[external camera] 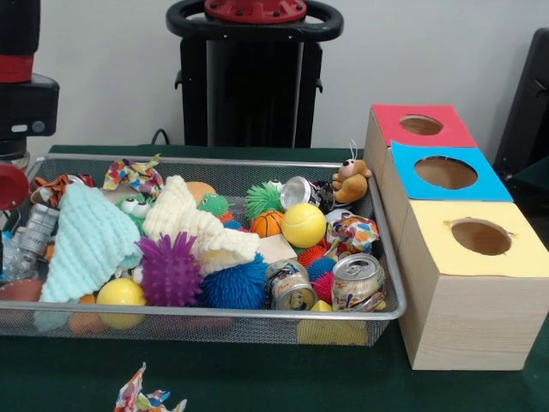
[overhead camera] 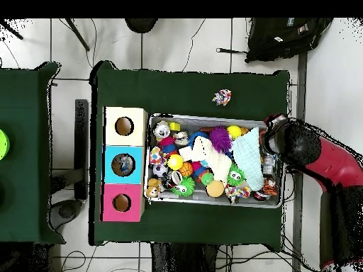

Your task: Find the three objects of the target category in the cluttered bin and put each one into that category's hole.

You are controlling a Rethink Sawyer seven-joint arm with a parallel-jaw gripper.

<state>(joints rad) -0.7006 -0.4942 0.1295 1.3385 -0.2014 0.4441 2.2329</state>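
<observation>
The arm is hanging over the bin's left end beside the pale cloth, its gripper's grasp impossible to tell.

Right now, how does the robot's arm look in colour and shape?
The arm is bulky and rounded, with red shells over black joint sections. In the front view its end shows black blocks with a red band and a red disc. The pincer itself cannot be made out.

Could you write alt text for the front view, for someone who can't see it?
A wire bin on a green table brims with spiky balls, crushed cans, soft toys and knitted cloths. Beside it stands a wooden box with three round holes, framed red, blue and yellow. The robot arm shows at the left edge.
</observation>
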